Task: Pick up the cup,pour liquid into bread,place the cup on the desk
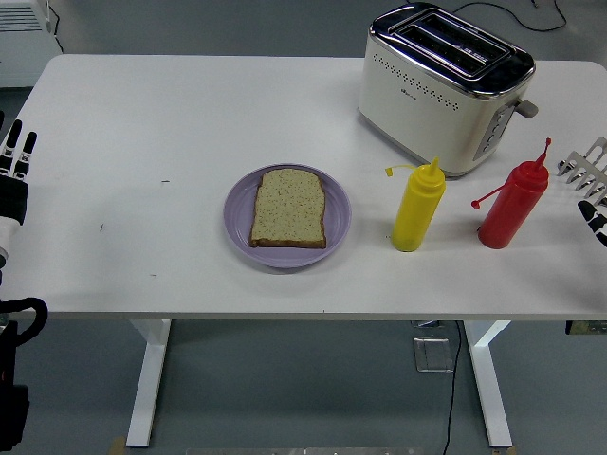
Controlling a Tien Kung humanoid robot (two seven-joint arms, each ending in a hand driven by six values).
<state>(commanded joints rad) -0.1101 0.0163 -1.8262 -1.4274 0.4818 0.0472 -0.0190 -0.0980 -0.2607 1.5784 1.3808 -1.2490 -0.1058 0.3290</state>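
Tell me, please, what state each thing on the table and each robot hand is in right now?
Bread: flat on the plate, bare.
Plate: on the table, holding the bread.
Yellow bottle: upright, cap off the tip and hanging on its tether.
Red bottle: upright, cap likewise off.
Toaster: slots empty.
Left hand: open, at the table's left edge.
Right hand: open, beside the red bottle, not touching.

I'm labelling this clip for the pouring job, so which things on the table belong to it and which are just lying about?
In the job:
- slice of bread on the purple plate
- yellow squeeze bottle or red squeeze bottle, the only pourable containers; no cup shows
- right hand, nearest the red one

Lying about:
- toaster
- left hand, resting at the left edge
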